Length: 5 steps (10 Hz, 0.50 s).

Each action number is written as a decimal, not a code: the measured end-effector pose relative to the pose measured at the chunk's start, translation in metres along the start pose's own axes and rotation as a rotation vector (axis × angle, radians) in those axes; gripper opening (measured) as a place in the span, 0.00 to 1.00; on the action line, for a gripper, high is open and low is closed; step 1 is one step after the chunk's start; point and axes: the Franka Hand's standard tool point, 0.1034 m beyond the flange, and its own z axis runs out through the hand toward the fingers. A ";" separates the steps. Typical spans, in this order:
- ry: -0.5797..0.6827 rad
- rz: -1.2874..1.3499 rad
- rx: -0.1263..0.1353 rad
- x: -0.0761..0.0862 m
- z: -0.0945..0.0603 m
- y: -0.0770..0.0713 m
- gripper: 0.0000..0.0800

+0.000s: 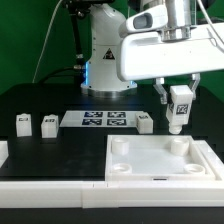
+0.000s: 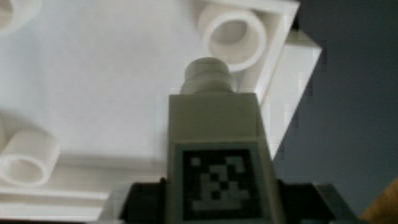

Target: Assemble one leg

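Legs: four. Three stand on the tabletop point(image 1: 60, 150): first leg point(image 1: 22, 123), second leg point(image 1: 48, 124), third leg point(image 1: 144, 123). Square socketed panel point(image 1: 160, 165): one. Marker board point(image 1: 105, 120): one. The gripper point(image 1: 178, 100) jaws are narrowed, clamping the fourth leg point(image 1: 179, 112) upright above the panel, near a corner socket point(image 2: 240, 35).
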 end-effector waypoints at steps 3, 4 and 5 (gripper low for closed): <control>-0.012 0.008 0.010 0.025 0.011 0.003 0.36; -0.009 -0.009 0.011 0.034 0.025 0.012 0.36; -0.008 -0.004 0.012 0.049 0.038 0.024 0.36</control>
